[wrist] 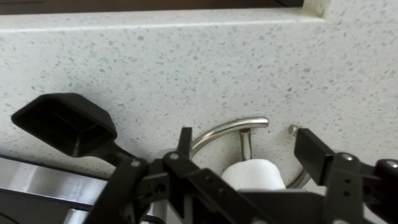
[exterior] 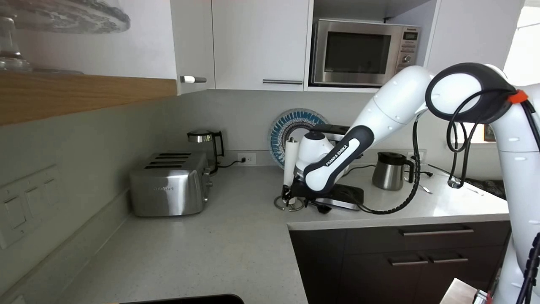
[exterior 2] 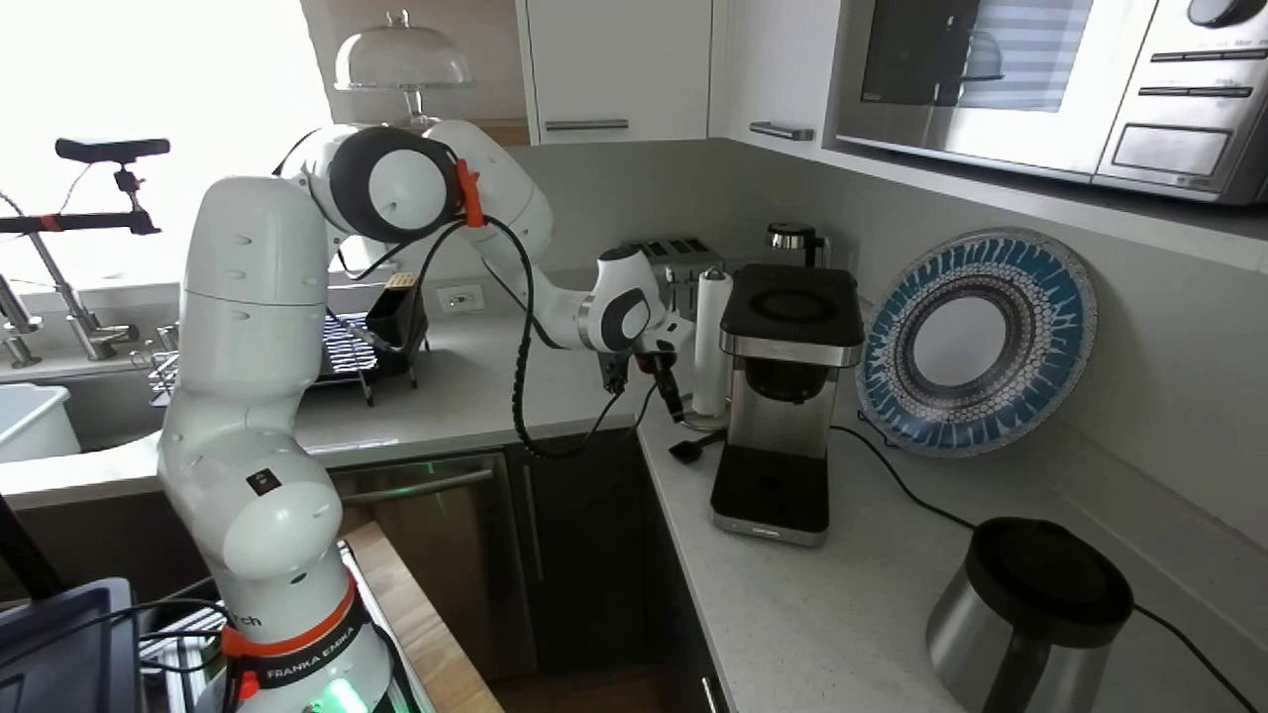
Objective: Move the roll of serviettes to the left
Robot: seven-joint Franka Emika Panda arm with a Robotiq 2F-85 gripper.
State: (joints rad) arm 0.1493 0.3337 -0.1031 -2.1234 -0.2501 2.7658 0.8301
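Observation:
The roll of serviettes is a slim white cylinder standing upright in both exterior views (exterior: pixel 290 162) (exterior 2: pixel 711 342). Its lower end also shows in the wrist view (wrist: pixel 253 175), with the rest hidden behind the gripper. Its holder has a shiny metal ring base (wrist: pixel 230 125) resting on the counter, open on the near side. My gripper (wrist: pixel 244 140) is open and low at the roll's base, with its fingers apart on either side of the roll. In an exterior view the gripper (exterior 2: pixel 666 388) is right beside the lower roll. I cannot tell whether a finger touches it.
A coffee maker (exterior 2: pixel 783 396) stands close beside the roll, with a black scoop (wrist: pixel 67 121) near the gripper. A steel toaster (exterior: pixel 168 185), a patterned plate (exterior 2: pixel 976 342) and a steel kettle (exterior 2: pixel 1030 614) are on the counter. The counter edge (wrist: pixel 155 23) is near.

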